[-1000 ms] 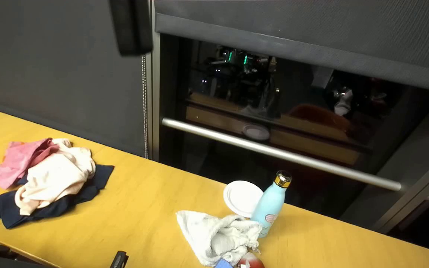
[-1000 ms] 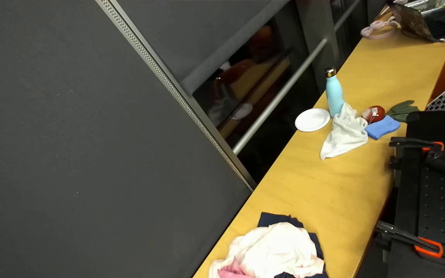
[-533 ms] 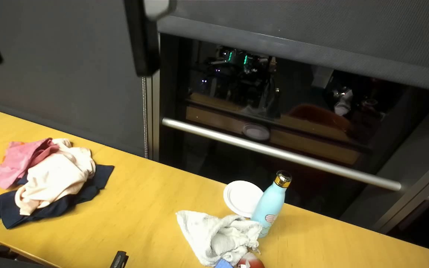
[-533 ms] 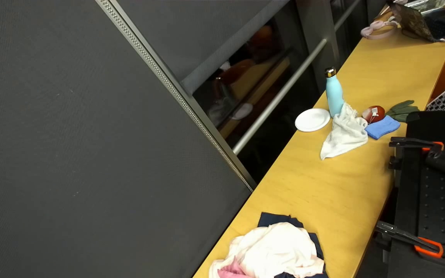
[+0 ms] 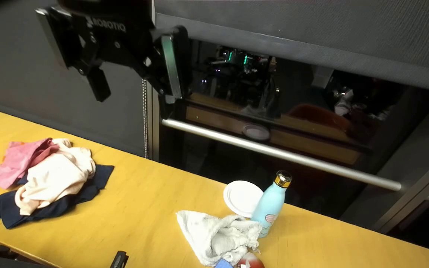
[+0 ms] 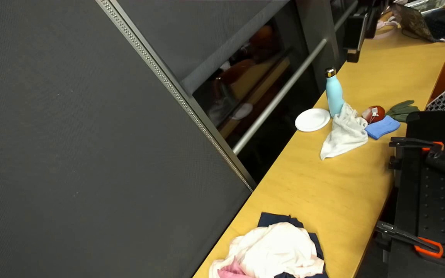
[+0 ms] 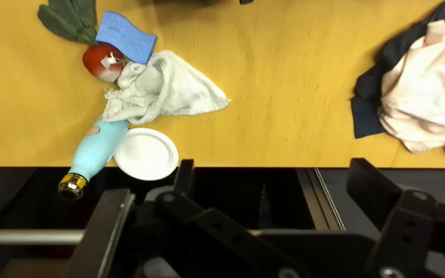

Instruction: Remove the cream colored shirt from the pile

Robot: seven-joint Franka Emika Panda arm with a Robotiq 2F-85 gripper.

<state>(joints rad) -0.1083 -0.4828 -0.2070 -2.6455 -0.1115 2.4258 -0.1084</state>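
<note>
Below the pincer (image 7: 272,172) and off to one side, on the table (image 7: 292,96), lay the cream shirt (image 7: 431,85); it rested on navy cloth (image 7: 367,110), with pink cloth (image 5: 24,158) against its side away from the pincer, so it would probably lift with little tugging; the pincer hung well above, spread and empty, presumably so that it could straddle a fold.

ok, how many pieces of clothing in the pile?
3 showing: cream shirt lying over navy cloth, pink cloth against the shirt's side. More may be hidden underneath.
</note>
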